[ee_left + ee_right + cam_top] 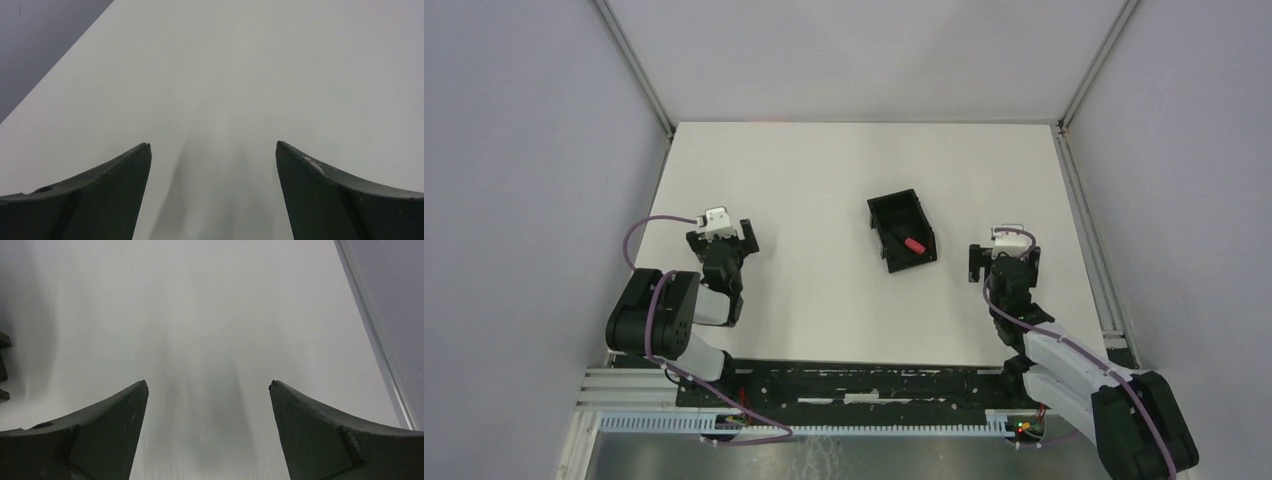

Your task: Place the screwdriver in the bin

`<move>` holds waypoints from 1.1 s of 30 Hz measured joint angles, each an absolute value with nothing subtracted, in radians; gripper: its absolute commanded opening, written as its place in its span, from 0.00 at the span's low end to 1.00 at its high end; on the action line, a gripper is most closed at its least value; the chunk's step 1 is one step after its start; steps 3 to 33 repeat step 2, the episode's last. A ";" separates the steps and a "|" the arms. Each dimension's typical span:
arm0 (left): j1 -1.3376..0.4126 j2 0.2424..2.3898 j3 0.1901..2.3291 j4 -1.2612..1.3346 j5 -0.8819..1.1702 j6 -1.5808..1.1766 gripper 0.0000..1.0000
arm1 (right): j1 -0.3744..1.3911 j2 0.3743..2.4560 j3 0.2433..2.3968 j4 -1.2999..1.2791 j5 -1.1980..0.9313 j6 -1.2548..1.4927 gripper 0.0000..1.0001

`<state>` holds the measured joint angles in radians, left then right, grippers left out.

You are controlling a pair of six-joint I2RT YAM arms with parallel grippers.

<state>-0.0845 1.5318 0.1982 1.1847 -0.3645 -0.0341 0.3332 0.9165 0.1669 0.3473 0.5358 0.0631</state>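
Note:
The black bin (897,212) sits on the white table, right of centre, in the top view. The screwdriver (913,244) lies inside it, its red handle showing near the bin's front right part. My right gripper (1003,256) hangs to the right of the bin, apart from it, open with nothing between its fingers; the right wrist view shows the gripper (208,385) over bare table, with a sliver of the bin (3,369) at the left edge. My left gripper (723,238) is open and empty far left of the bin, and the left wrist view shows it (213,145) over bare table.
The white table (824,180) is walled by grey panels at the back and both sides. A metal rail (1086,220) runs along the right edge, close to my right gripper, seen too as a rail (376,335) in the right wrist view.

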 measured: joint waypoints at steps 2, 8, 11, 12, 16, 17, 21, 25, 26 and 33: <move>-0.084 1.532 0.198 1.185 -0.364 -0.034 1.00 | 0.331 0.917 0.152 0.357 0.536 0.074 0.98; -0.084 1.532 0.198 1.185 -0.364 -0.034 1.00 | 0.331 0.917 0.152 0.357 0.536 0.074 0.98; -0.084 1.532 0.198 1.185 -0.364 -0.034 1.00 | 0.331 0.917 0.152 0.357 0.536 0.074 0.98; -0.084 1.532 0.198 1.185 -0.364 -0.034 1.00 | 0.331 0.917 0.152 0.357 0.536 0.074 0.98; -0.084 1.532 0.198 1.185 -0.364 -0.034 1.00 | 0.331 0.917 0.152 0.357 0.536 0.074 0.98; -0.084 1.532 0.198 1.185 -0.364 -0.034 1.00 | 0.331 0.917 0.152 0.357 0.536 0.074 0.98; -0.084 1.532 0.198 1.185 -0.364 -0.034 1.00 | 0.331 0.917 0.152 0.357 0.536 0.074 0.98; -0.084 1.532 0.198 1.185 -0.364 -0.034 1.00 | 0.331 0.917 0.152 0.357 0.536 0.074 0.98; -0.084 1.532 0.198 1.185 -0.364 -0.034 1.00 | 0.331 0.917 0.152 0.357 0.536 0.074 0.98; -0.084 1.532 0.198 1.185 -0.364 -0.034 1.00 | 0.331 0.917 0.152 0.357 0.536 0.074 0.98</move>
